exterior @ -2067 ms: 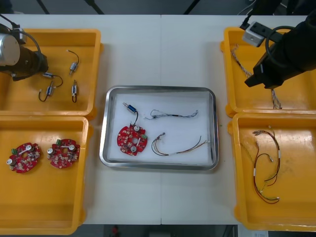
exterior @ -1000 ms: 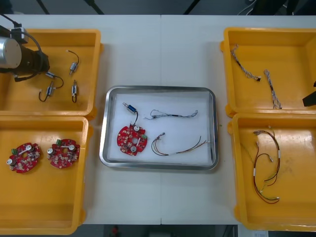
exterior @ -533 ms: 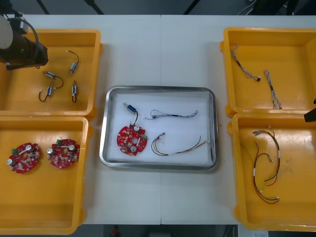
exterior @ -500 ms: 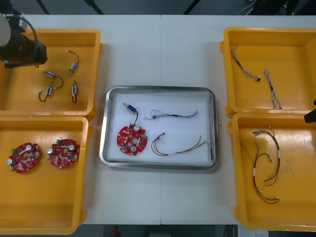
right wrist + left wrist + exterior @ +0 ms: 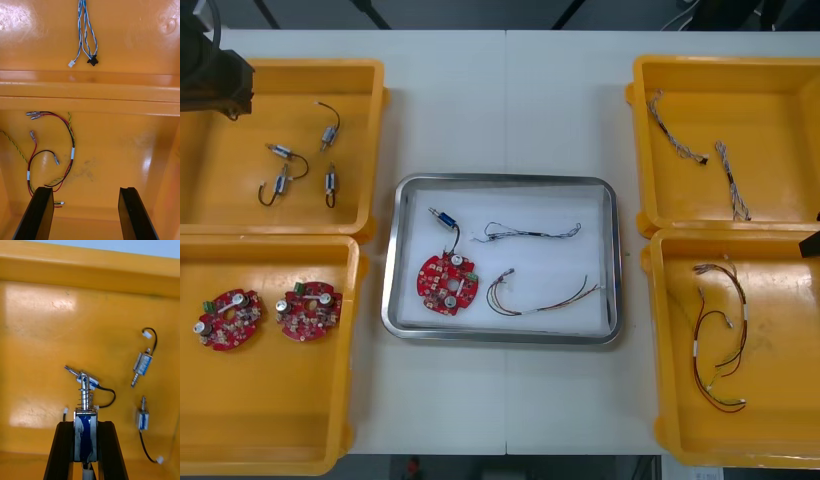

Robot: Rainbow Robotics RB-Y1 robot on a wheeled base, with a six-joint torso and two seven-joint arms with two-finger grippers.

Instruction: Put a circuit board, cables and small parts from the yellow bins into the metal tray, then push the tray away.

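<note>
Two fingers of the left gripper (image 5: pixel 85 424) pinch a small metal part (image 5: pixel 85 437) in its wrist view. From the front, the left arm (image 5: pixel 210 75) is a dark mass over a far corner of the far left bin (image 5: pixel 240 205), with other parts (image 5: pixel 280 152) in it. On the light table (image 5: pixel 510 110), the tray (image 5: pixel 502 183) holds a board (image 5: pixel 448 284), a loose part (image 5: pixel 442 215) and two cables (image 5: pixel 530 233). The right gripper (image 5: pixel 85 189), jaws wide, hangs over the near right bin (image 5: pixel 123 150) by red and yellow cables (image 5: pixel 69 150).
</note>
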